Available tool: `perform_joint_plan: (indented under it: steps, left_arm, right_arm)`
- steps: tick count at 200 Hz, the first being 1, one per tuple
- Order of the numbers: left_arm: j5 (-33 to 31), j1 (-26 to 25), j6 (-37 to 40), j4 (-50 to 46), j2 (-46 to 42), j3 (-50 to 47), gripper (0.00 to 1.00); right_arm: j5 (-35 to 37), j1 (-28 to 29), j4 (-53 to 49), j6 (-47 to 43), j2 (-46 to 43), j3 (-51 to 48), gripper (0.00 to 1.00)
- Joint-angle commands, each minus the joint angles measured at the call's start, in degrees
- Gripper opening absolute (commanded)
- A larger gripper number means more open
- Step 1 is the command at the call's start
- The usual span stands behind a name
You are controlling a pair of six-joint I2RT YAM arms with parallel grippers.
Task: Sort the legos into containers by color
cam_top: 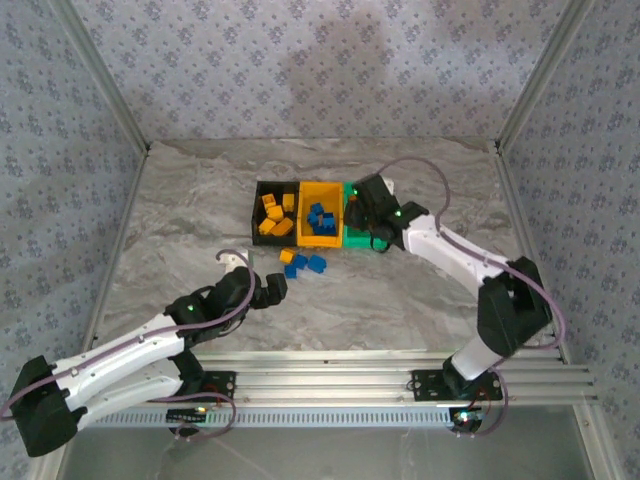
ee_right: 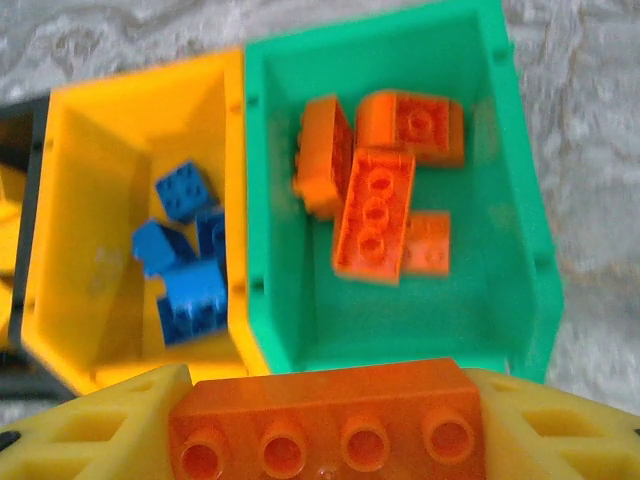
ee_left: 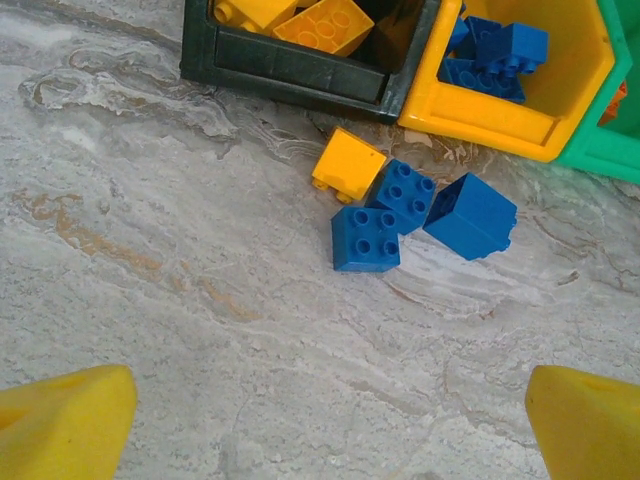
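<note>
The marbled table [cam_top: 200, 220] carries three containers in a row at its far middle: a black bin [cam_top: 275, 212] on the left, a yellow bin [cam_top: 322, 212] in the centre and a green bin [ee_right: 520, 200] on the right. The right gripper [cam_top: 368, 212] hangs over the green bin, its fingers clamped on the two ends of a long red-orange brick [ee_right: 325, 415]. The left gripper [ee_left: 320, 440] hovers on the near side of the bins, fingers wide apart with nothing between them.

Yellow-orange legos [ee_left: 330, 25] lie in the black bin, blue legos [ee_right: 185, 270] in the yellow bin and red-orange legos [ee_right: 375, 210] in the green bin. Four loose ones sit on the table just near of the black and yellow bins: a yellow-orange brick [ee_left: 347, 163] and three blue bricks [ee_left: 365, 240], all touching in a tight cluster, the rightmost tipped on an edge.

These bricks look light, rigid and smooth-sided, so they are likely to skid or twist if pinched off-centre. The best hold is probably across two flat opposite walls, clear of the studs, taking an outer brick first so the neighbours are not shoved.
</note>
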Motion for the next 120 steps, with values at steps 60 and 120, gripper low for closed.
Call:
perform_joint_plan:
  steps: [60, 120]
  left_arm:
    - [1.58, -0.07, -1.12, -0.16, 1.47, 0.22, 0.99]
    - [1.59, -0.07, 1.49, 0.17, 4.27, 2.97, 1.0]
  right_arm:
    - [-0.48, -5.06, -3.19, -1.56, 14.61, 13.29, 0.72]
    - [0.72, -4.32, 1.21, -3.53, 7.71, 9.18, 0.75]
